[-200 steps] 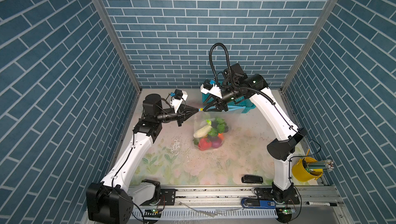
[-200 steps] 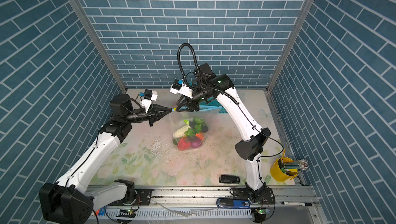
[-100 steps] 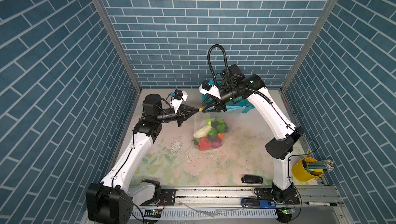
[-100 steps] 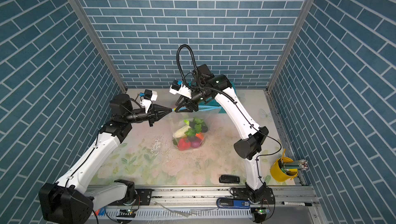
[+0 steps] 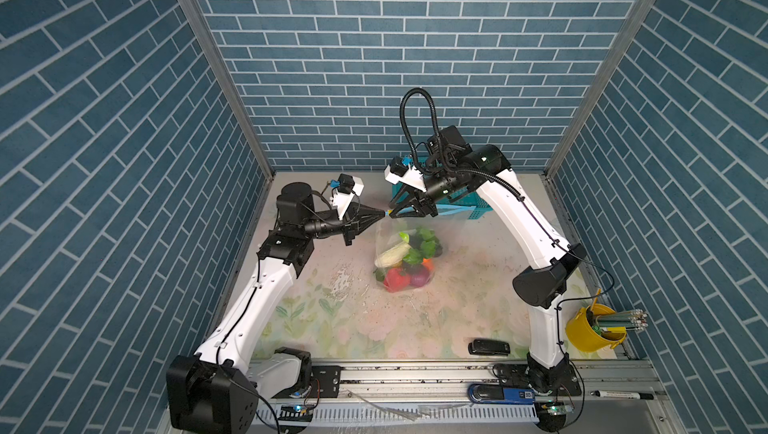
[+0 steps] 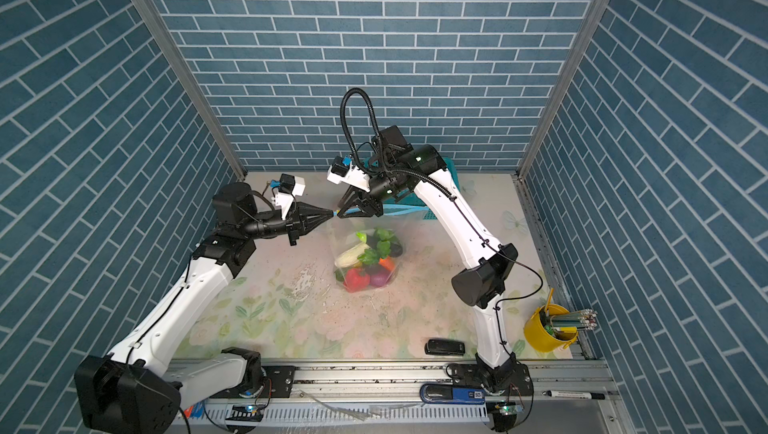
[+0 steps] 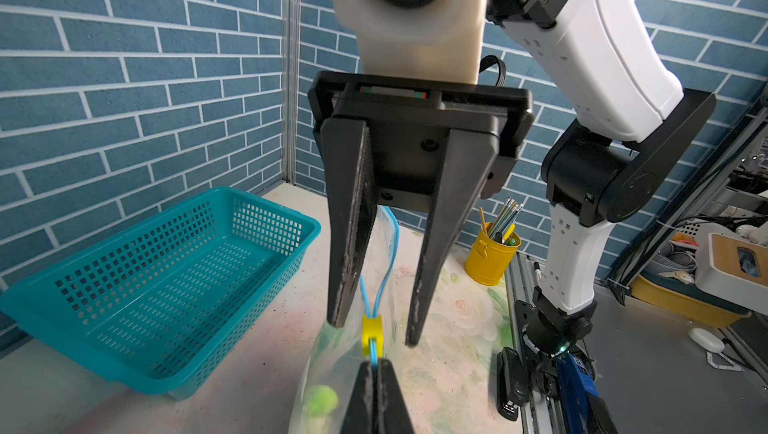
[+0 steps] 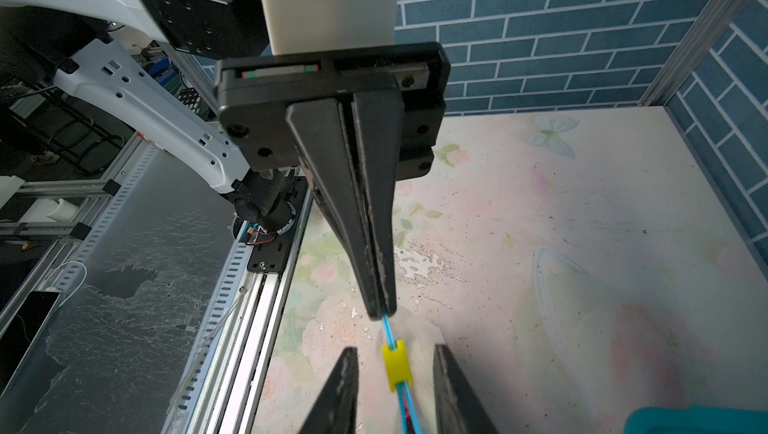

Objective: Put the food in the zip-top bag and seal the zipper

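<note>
Clear crinkly plastic is hanging between the two arms: the zip-top bag (image 5: 415, 230) is being held up by its mouth edge, with its loaded lower end sagging toward the floral worktop (image 5: 332, 319). The food is sitting inside it in a heap, with the red piece (image 5: 395, 280) and purple onion (image 5: 419, 277) lowest, the white piece (image 5: 388, 256) above them, and the leafy greens (image 5: 424, 240) and orange carrot (image 5: 427, 262) alongside.

The left end effector (image 5: 384, 213) is pinching the very end of the zipper (image 8: 387, 329), its fingers pressed together on the light blue strip. Just beyond that grip, the yellow slider (image 7: 371, 334) is sitting on the strip. Past the slider the two blue tracks are parting, so the mouth is gaping there.

The right end effector (image 7: 374, 332) is facing the left one tip to tip. Its fingers are standing apart, straddling the slider with a gap showing on each side.

The teal perforated basket (image 7: 166, 270) is lying just behind the bag, and in both top views the right arm is covering much of it. A yellow bucket of pencils (image 5: 592, 328) is standing at the worktop's front right corner, and a small black device (image 5: 488, 346) is lying near the front edge.
</note>
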